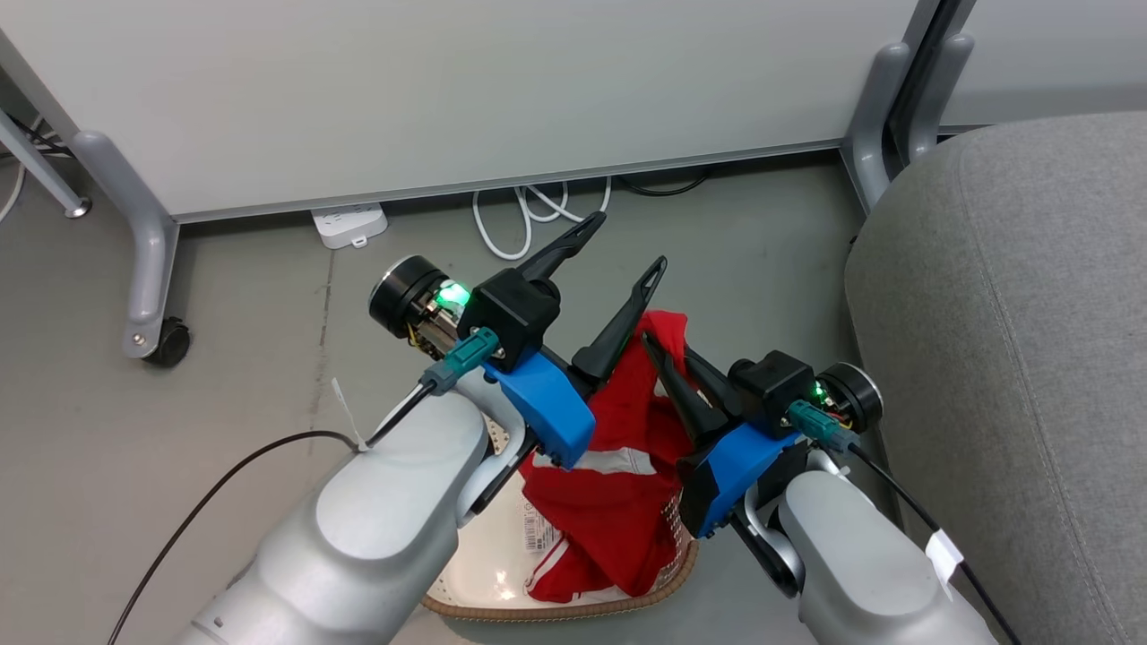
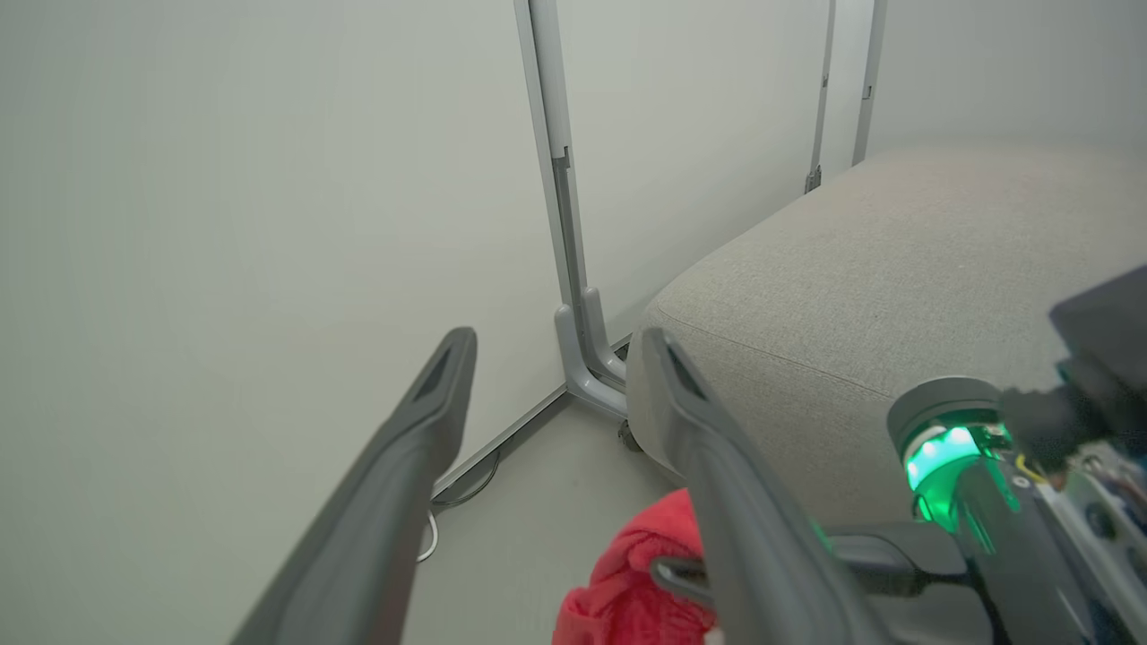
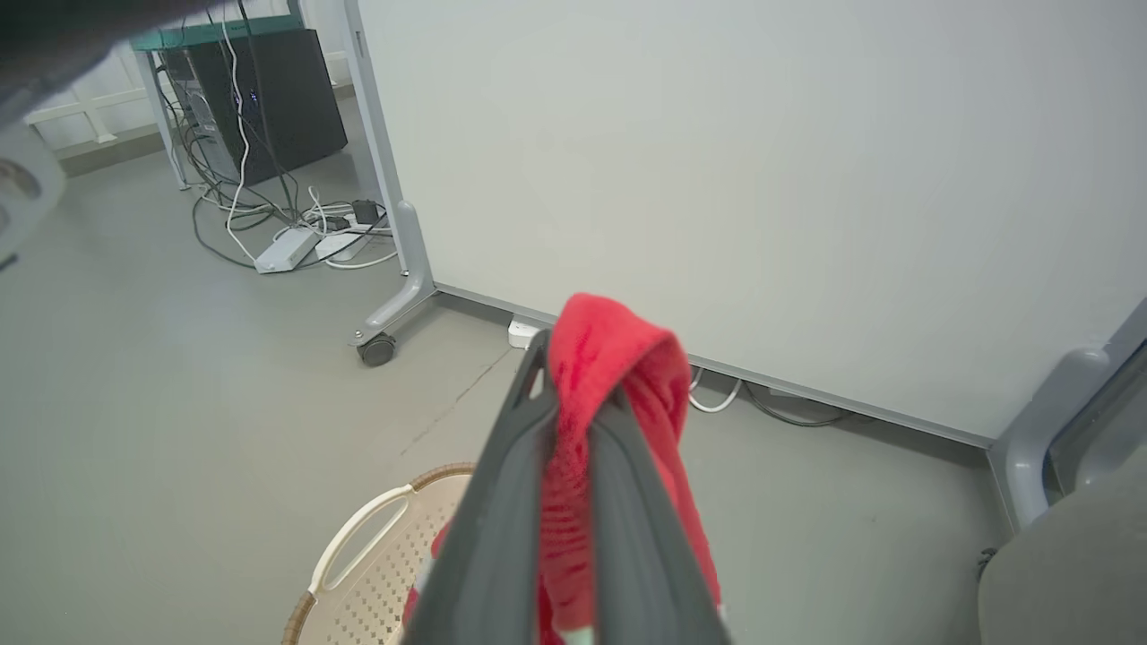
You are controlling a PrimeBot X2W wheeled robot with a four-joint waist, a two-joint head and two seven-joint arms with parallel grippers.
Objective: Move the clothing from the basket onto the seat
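Right wrist view: your right fingers (image 3: 502,511) pinch the red garment (image 3: 609,349); head view: left fingers (image 1: 627,313) spread empty, seat (image 1: 1013,313) rightward

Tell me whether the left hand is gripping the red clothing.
No, the left hand stands wide open and grips nothing; the right hand is the one pinching the clothing.

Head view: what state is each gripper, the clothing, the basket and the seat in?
left gripper: open, holding nothing.
right gripper: shut on the clothing.
clothing: one end lifted, the rest hanging into the basket.
basket: upright on the floor, clothing partly inside.
seat: no clothing on the part in view.
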